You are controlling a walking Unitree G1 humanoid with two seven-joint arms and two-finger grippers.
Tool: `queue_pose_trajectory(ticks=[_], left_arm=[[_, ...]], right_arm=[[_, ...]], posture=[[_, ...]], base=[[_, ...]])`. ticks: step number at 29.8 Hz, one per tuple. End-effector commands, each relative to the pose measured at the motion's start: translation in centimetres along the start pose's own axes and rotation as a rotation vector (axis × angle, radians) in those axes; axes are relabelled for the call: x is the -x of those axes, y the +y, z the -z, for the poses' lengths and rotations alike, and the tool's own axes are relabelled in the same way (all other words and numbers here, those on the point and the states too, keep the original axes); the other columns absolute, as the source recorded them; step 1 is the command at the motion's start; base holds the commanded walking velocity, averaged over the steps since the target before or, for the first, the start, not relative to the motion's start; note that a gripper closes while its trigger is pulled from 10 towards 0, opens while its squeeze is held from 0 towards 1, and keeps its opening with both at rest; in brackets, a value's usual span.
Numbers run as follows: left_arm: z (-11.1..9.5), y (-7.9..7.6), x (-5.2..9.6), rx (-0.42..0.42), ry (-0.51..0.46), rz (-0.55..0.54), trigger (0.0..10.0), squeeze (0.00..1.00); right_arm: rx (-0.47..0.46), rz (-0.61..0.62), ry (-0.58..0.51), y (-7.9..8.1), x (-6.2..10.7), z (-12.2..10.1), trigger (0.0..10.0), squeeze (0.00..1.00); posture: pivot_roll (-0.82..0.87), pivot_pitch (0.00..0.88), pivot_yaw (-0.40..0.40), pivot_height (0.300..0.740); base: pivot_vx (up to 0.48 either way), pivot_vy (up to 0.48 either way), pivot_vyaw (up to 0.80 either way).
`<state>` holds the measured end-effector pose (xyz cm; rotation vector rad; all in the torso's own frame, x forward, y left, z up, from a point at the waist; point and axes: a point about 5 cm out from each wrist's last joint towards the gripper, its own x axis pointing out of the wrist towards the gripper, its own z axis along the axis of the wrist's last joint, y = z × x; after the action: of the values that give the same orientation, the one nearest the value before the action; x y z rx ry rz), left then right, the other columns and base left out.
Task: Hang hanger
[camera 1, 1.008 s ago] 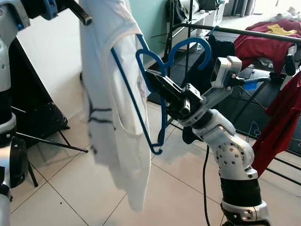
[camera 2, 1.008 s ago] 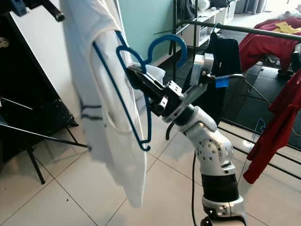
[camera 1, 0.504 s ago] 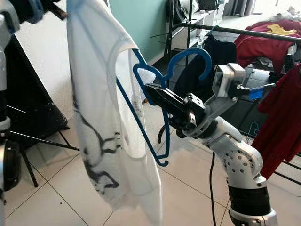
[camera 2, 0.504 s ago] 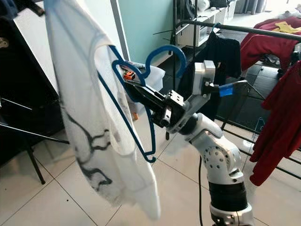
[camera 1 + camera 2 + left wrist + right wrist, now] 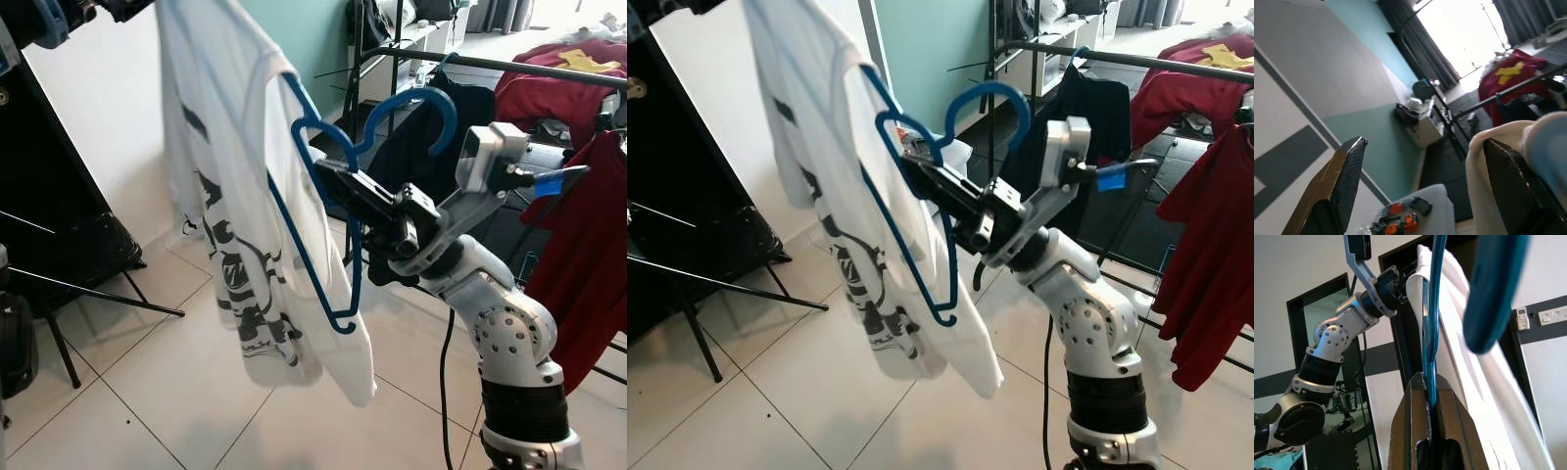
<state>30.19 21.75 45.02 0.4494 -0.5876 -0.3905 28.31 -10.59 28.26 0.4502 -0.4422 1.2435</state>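
Blue plastic hanger, draped with a white printed T-shirt, is clamped in the right pincer short of the black metal clothes rail, so hooking remains; left pincer gapes wide.

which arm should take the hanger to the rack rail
Right, probably. The right gripper is shut on the blue hanger, its hook toward the rack rail on that side; the left gripper is open.

You were in a home laundry area: tiled floor, teal wall, drying rack rail draped with red garments.
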Motion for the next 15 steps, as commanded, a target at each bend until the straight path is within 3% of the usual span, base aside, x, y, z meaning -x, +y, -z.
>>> queue_pose_trajectory(ticks=[1,7,8,10,12,15], left_arm=[[-0.4,-0.8,0.0,0.016,-0.038,0.050,10.0,1.00],[-0.9,-0.9,0.0,0.019,-0.071,0.064,10.0,1.00],[-0.6,0.0,0.2,-0.007,-0.042,0.012,10.0,1.00],[-0.6,0.0,0.2,-0.007,-0.042,0.012,10.0,1.00],[0.2,1.5,1.0,-0.067,0.023,-0.089,10.0,1.00],[0.5,2.0,1.4,-0.113,0.055,-0.126,10.0,1.00]], right_arm=[[0.014,-0.017,0.031,0.1,-0.7,0.4,10.0,0.00],[0.019,0.001,0.059,-0.2,-0.7,0.9,10.0,0.00],[0.030,0.036,0.058,-0.6,-0.7,0.9,10.0,0.00],[0.030,0.036,0.058,-0.6,-0.7,0.9,10.0,0.00],[0.041,0.087,0.056,-1.4,-0.6,0.7,10.0,0.00],[0.042,0.095,0.056,-1.6,-0.6,0.6,10.0,0.00]], posture=[[-0.02,0.030,0.098,0.740],[-0.02,0.029,0.097,0.740],[-0.02,0.027,0.098,0.740],[-0.02,0.027,0.098,0.740],[-0.02,0.026,0.095,0.740],[-0.02,0.026,0.095,0.740]], base=[[0.000,0.000,0.00],[0.000,0.000,0.00],[0.000,0.000,0.00],[0.000,0.000,0.00],[0.000,0.000,0.00],[0.000,0.000,0.00]])
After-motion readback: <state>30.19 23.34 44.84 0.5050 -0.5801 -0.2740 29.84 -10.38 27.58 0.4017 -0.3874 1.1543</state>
